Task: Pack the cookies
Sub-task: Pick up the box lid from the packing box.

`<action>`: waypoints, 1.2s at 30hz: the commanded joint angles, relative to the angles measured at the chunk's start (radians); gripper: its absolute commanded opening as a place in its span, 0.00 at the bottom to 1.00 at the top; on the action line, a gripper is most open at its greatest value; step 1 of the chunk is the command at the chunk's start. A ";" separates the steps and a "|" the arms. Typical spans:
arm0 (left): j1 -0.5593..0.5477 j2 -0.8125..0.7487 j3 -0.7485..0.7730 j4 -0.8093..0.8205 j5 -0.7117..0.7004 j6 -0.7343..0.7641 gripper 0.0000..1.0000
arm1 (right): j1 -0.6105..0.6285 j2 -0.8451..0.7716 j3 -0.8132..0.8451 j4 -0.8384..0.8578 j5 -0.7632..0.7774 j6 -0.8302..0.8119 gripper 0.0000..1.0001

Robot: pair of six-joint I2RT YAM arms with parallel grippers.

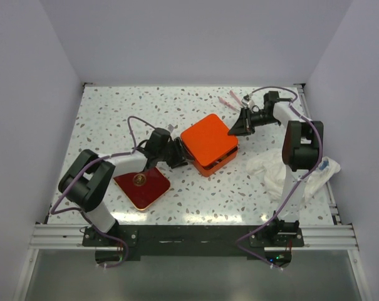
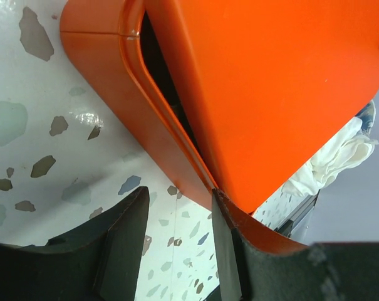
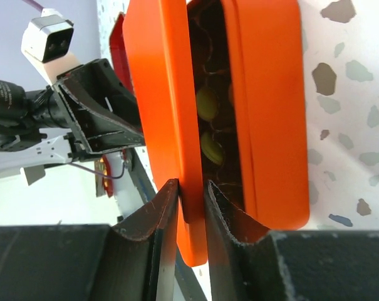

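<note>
The right gripper point(image 3: 192, 188) was clamped on the edge of the orange lid point(image 3: 158, 75), which stood ajar over the orange box point(image 3: 270, 94). Yellow-green cookies point(image 3: 207, 103) lay inside the box. The left gripper point(image 2: 180, 197) sat at the box's corner, jaws apart, with bare speckled table point(image 2: 26, 125) between them.

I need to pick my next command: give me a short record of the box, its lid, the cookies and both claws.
box: orange box, mid-table, partly open
lid: lid raised off the base along one side
cookies: two yellow-green cookies visible inside; others hidden
right claw: right claw pinching the lid's edge
left claw: left claw open, at the box's corner
nearby: red tray by left arm; white cloth by right arm
</note>
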 commanded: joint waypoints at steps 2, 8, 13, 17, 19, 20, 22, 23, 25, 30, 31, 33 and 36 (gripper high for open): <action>0.009 0.010 0.061 0.012 0.014 0.042 0.49 | 0.000 -0.036 0.008 -0.025 -0.087 0.000 0.24; 0.010 0.033 0.080 0.000 0.028 0.052 0.49 | 0.000 -0.001 0.031 -0.096 -0.094 -0.063 0.30; 0.010 0.044 0.092 -0.003 0.036 0.055 0.49 | 0.002 0.011 0.046 -0.114 -0.096 -0.079 0.34; 0.012 0.050 0.098 -0.008 0.039 0.058 0.49 | 0.006 0.025 0.066 -0.144 -0.101 -0.098 0.34; 0.012 0.051 0.098 -0.008 0.039 0.059 0.49 | 0.006 0.030 0.071 -0.153 -0.108 -0.106 0.34; 0.013 0.051 0.100 -0.008 0.039 0.061 0.49 | 0.006 0.031 0.073 -0.156 -0.110 -0.106 0.32; 0.015 0.051 0.098 -0.008 0.039 0.062 0.49 | 0.032 0.031 0.071 -0.157 -0.119 -0.106 0.29; 0.015 0.050 0.097 -0.006 0.039 0.062 0.49 | 0.032 0.031 0.071 -0.159 -0.125 -0.104 0.25; 0.016 0.042 0.093 -0.003 0.037 0.062 0.49 | 0.032 0.034 0.074 -0.165 -0.151 -0.101 0.20; 0.023 0.018 0.089 0.005 0.034 0.070 0.49 | 0.034 0.034 0.094 -0.191 -0.199 -0.102 0.05; 0.023 0.013 0.090 0.006 0.034 0.070 0.49 | 0.034 0.036 0.096 -0.196 -0.205 -0.099 0.03; 0.026 -0.009 0.086 0.012 0.031 0.068 0.49 | 0.032 0.033 0.100 -0.200 -0.225 -0.096 0.00; 0.033 -0.050 0.083 0.015 0.029 0.071 0.49 | 0.031 0.022 0.103 -0.200 -0.265 -0.080 0.00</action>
